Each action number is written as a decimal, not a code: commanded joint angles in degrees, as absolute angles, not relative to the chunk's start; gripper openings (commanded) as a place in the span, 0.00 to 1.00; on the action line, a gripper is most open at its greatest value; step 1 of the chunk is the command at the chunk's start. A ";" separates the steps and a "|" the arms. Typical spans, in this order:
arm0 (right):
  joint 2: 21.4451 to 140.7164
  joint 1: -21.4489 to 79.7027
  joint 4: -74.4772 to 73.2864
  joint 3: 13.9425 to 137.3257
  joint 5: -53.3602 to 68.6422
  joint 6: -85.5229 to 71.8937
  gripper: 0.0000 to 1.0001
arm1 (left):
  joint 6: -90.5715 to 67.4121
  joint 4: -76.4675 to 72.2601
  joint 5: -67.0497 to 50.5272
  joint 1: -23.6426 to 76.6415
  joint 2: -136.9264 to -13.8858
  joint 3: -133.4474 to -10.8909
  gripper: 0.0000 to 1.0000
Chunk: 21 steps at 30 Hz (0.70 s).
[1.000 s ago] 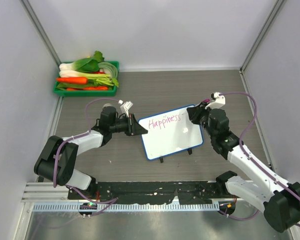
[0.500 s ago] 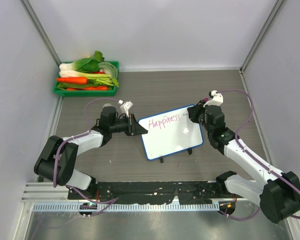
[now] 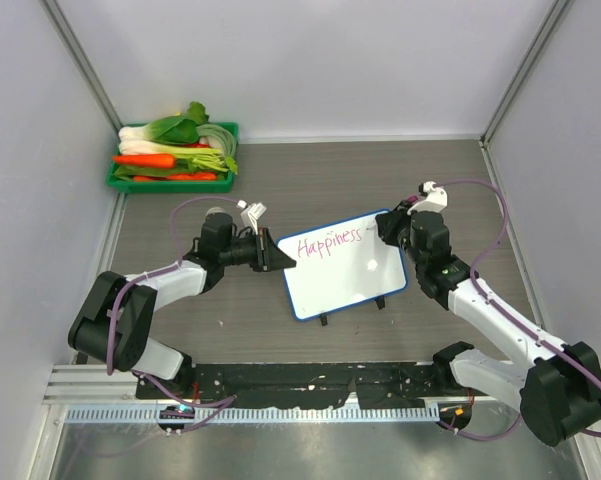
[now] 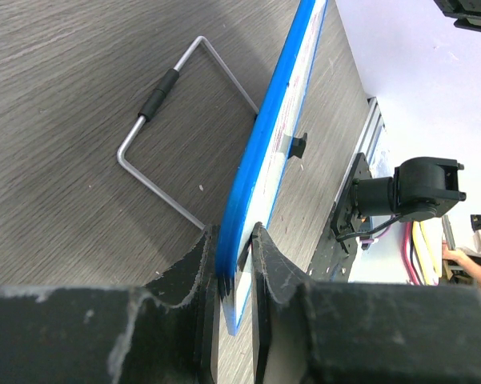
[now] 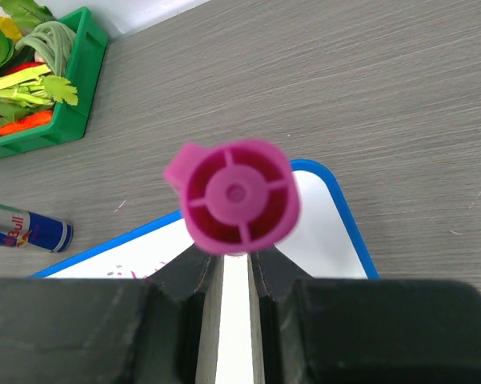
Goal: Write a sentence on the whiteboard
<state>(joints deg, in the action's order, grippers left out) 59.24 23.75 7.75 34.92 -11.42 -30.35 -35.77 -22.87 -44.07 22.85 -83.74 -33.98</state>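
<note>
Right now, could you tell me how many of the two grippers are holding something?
2. The left gripper clamps the whiteboard by its left edge; the right gripper holds the pink-capped marker at its far right corner.

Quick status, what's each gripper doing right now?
Left gripper: closed on the blue edge of the whiteboard.
Right gripper: closed on the pink-capped marker, held over the board.
</note>
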 commanded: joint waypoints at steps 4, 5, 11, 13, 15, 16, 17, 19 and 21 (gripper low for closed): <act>57.75 23.29 7.48 33.14 -11.08 -29.97 0.02 | -30.50 -19.86 -38.50 22.94 -84.29 -34.45 0.00; 57.31 23.38 7.21 32.79 -10.90 -29.71 0.02 | -30.50 -19.86 -38.50 22.94 -84.29 -34.37 0.00; 55.90 23.38 5.89 31.73 -9.49 -30.15 0.01 | -30.59 -19.86 -38.50 22.94 -84.20 -34.37 0.00; 55.72 23.38 5.80 31.64 -9.41 -30.06 0.01 | -30.50 -19.86 -38.50 22.94 -84.20 -34.37 0.00; 55.63 23.38 5.80 31.73 -9.32 -29.97 0.01 | -30.59 -19.86 -38.50 22.94 -84.29 -34.36 0.00; 55.63 23.29 5.71 31.90 -9.32 -29.88 0.01 | -30.67 -19.86 -38.50 22.94 -84.20 -34.37 0.00; 55.63 23.38 5.71 32.08 -9.23 -29.88 0.01 | -30.50 -19.86 -38.50 23.03 -84.20 -34.37 0.00; 55.29 23.38 5.71 32.52 -9.05 -30.06 0.01 | -30.59 -19.78 -38.50 22.94 -84.20 -34.36 0.00; 55.02 23.38 5.89 33.22 -8.88 -30.15 0.02 | -30.50 -19.86 -38.41 22.94 -84.29 -34.37 0.00</act>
